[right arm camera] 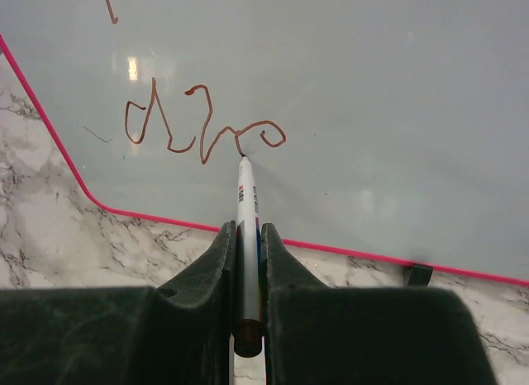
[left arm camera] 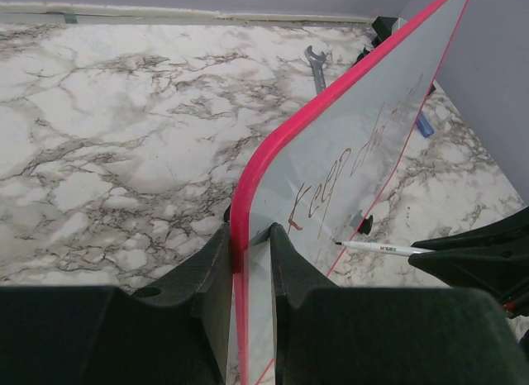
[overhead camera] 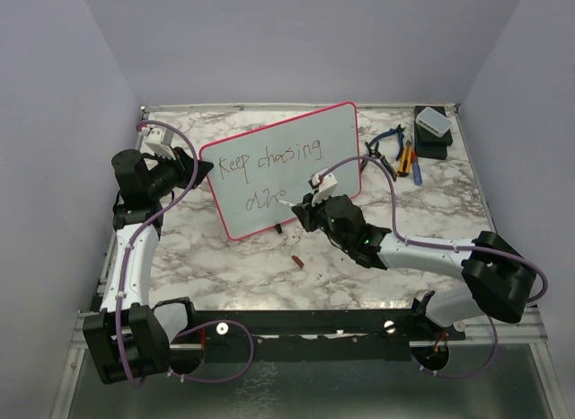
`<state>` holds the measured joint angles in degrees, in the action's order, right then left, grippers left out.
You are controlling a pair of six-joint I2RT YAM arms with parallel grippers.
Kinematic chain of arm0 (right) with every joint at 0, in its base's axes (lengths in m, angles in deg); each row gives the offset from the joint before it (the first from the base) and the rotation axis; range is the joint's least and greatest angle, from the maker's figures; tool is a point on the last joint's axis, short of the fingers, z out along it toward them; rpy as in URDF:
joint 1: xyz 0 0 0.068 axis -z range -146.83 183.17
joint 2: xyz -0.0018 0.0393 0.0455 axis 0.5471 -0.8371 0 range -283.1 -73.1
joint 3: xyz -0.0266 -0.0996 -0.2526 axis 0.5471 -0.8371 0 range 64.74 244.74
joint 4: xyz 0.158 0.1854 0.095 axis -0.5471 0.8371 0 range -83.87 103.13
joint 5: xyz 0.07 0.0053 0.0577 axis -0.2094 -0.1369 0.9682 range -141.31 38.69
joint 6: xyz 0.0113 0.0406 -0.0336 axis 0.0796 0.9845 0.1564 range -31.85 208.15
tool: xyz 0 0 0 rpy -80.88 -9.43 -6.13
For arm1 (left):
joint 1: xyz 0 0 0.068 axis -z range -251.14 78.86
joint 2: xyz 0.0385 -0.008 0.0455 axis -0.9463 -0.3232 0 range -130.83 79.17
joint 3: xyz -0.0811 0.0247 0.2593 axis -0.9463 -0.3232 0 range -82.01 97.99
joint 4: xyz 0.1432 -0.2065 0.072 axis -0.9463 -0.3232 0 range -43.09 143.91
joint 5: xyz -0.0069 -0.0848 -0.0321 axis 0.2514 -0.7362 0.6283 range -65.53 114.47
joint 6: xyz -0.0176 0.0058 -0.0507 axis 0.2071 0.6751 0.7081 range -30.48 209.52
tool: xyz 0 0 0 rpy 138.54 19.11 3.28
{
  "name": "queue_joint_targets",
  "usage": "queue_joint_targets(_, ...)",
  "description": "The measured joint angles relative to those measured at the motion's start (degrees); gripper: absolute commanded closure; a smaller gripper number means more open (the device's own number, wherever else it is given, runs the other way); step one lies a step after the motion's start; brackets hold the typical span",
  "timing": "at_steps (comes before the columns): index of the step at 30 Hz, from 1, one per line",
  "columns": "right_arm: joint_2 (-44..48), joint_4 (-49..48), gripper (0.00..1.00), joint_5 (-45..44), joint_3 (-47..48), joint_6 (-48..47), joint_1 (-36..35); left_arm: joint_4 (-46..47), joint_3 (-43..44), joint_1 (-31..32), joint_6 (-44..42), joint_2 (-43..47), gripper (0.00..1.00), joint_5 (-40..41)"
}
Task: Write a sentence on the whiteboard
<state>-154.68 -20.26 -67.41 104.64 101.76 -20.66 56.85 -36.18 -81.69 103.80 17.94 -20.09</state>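
The whiteboard stands tilted on the marble table, its red-pink frame running round a glossy white face. My left gripper is shut on the whiteboard's left edge. The sentence reads "Keep chasing" on the top line, and below it "dre" in thin dark strokes. A white marker is clamped in my shut right gripper, with its tip on the board at the end of the "e". From the left wrist view the marker points at the board's face.
A red marker cap lies on the table in front of the board. Pliers and a screwdriver lie at the back right beside a dark box with a white block. A wrench lies behind the board.
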Motion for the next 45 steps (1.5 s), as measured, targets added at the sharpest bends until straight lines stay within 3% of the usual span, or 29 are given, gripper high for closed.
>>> queue_joint_targets(17,9.0,3.3,0.99,-6.9,-2.6,-2.3,0.6,0.1,0.0,0.0,0.0,0.1,1.00,0.0)
queue_joint_targets(45,4.4,2.3,0.99,-3.2,-1.7,-4.2,1.8,0.1,0.0,0.0,0.0,0.1,1.00,0.0)
